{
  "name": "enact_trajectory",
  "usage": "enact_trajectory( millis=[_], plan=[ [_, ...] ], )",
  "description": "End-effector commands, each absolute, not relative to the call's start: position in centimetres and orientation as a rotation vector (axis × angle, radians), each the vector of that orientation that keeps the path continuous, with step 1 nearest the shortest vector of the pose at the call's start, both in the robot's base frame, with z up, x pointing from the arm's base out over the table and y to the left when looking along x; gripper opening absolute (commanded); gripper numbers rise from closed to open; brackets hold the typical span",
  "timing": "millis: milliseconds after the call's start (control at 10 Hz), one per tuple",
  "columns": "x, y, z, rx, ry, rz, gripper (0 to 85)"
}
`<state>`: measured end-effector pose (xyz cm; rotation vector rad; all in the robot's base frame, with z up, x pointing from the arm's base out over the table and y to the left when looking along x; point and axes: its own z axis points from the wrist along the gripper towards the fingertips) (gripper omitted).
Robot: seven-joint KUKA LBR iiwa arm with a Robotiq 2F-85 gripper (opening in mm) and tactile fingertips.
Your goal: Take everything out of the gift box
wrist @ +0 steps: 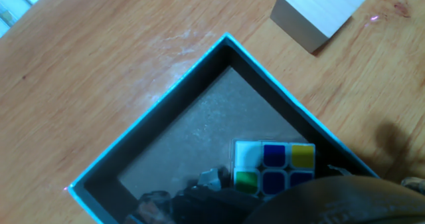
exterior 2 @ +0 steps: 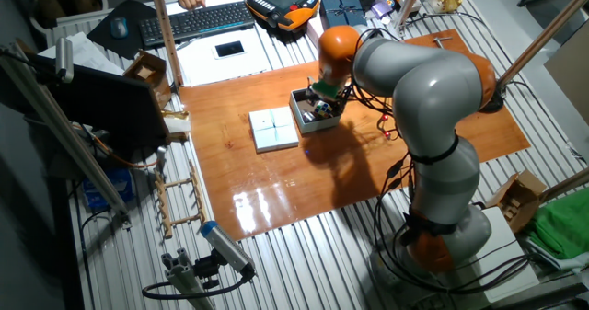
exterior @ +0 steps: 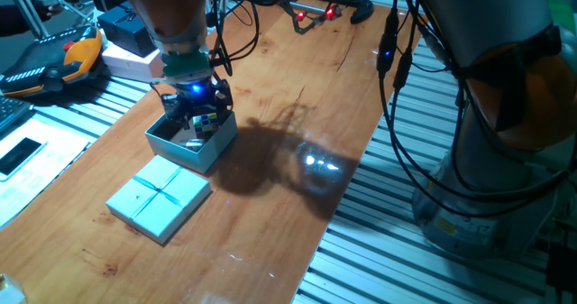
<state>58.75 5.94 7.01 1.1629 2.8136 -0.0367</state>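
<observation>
The pale blue square cardboard gift box [wrist: 159,127] shows a bright cyan rim and a dull grey-brown inside in the hand view. In its lower right corner lies a multicoloured puzzle cube [wrist: 273,167] with white, dark blue, yellow and green squares. At the upper right of the frame, a pale tan wooden block [wrist: 321,10] sits on the warm orange-brown wooden bench [wrist: 86,71]. The pale blue flat lid [exterior: 160,197] bears a ribbon cross of matching blue.

My hand [exterior: 194,105] hangs over the gift box [exterior: 191,140]; inside lies the puzzle cube [wrist: 273,167]. Its lid [exterior: 159,197] lies beside it on the counter [exterior: 297,133], the block [wrist: 320,10] just outside.
</observation>
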Motion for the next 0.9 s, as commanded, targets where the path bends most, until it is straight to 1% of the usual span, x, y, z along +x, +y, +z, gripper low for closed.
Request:
enact_trajectory(
  millis=[0,800],
  plan=[
    [58.7,5.8,6.9,1.162,2.811,-0.033,76.7],
    [58.6,5.9,5.8,1.169,2.799,-0.022,77.0]
  ],
)
